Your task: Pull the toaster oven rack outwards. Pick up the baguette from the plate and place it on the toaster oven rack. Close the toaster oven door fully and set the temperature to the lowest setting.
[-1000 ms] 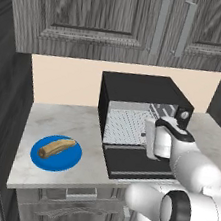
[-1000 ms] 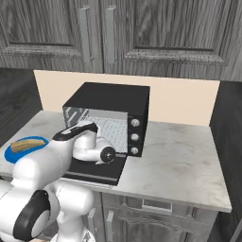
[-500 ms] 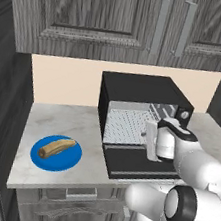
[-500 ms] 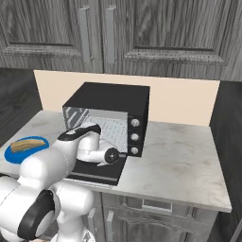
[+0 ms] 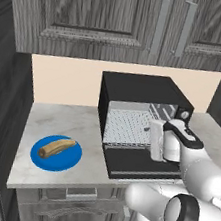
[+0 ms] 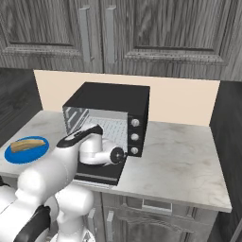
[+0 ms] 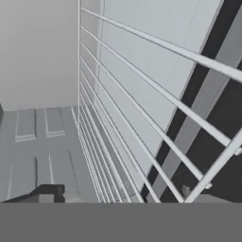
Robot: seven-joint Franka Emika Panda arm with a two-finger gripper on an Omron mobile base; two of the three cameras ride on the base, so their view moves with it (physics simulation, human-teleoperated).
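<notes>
The black toaster oven [image 5: 145,89] stands on the counter with its door [image 5: 139,165] folded down flat in front. The silver wire rack [image 5: 128,125] lies in the cavity, reaching to the mouth. My gripper [image 5: 156,140] hangs at the right side of the mouth, over the rack's front edge. In the hand view the rack [image 7: 142,118] runs close past the gripper [image 7: 118,194], whose fingertips [image 7: 45,192] stand wide apart, open, holding nothing. The baguette [image 5: 56,147] lies on the blue plate [image 5: 69,160] at the counter's left. The three knobs [image 6: 135,137] sit on the oven's right face.
The marble counter [image 6: 179,160] stretches bare to the right of the oven. Dark wood cabinets [image 5: 97,14] hang above, with a beige backsplash [image 5: 66,83] behind. The lowered door reaches nearly to the counter's front edge.
The jaws have sprung apart and let go of the rack. The hand stays at the oven's mouth, shifted slightly toward the front.
</notes>
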